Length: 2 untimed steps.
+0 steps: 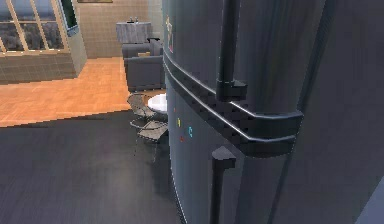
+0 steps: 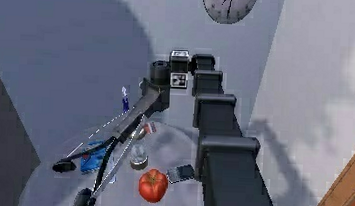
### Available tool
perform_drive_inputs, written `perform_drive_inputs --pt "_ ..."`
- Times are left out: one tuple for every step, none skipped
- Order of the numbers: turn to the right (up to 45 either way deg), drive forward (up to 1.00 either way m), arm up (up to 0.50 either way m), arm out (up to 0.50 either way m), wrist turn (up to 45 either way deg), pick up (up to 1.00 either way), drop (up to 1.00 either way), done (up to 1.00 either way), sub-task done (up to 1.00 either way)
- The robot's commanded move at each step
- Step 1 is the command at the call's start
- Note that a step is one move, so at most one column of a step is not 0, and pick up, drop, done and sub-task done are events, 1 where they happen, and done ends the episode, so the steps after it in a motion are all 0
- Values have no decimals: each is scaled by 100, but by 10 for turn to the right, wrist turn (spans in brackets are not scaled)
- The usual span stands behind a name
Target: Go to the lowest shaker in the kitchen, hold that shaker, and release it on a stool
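Observation:
In the arm side view, my arm (image 2: 224, 143) rises from the bottom edge to two white marker squares (image 2: 179, 61). Left of them the gripper's dark body (image 2: 154, 85) sends two thin fingers (image 2: 104, 143) down and to the left over a round grey tabletop (image 2: 45, 105). The gripper (image 2: 74, 180) ends low at the left, with small things lying on the table around it, so I cannot tell whether it holds anything. A small pale cylinder (image 2: 140, 158), possibly a shaker, stands on the table beside the fingers.
On the table lie a red round fruit (image 2: 152, 184), a small flat dark slab (image 2: 180, 172) and blue bits (image 2: 125, 94). A wall clock (image 2: 230, 3) hangs above. In the forward view, a tall dark fridge (image 1: 270, 110) stands close on the right, with a small round table (image 1: 157, 102), wire chairs and a sofa (image 1: 143, 55) beyond.

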Motion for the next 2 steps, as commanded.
perform_drive_inputs --pt "0 0 0 0 450 0 0 0 0" --pt "0 0 0 0 450 0 0 0 0"
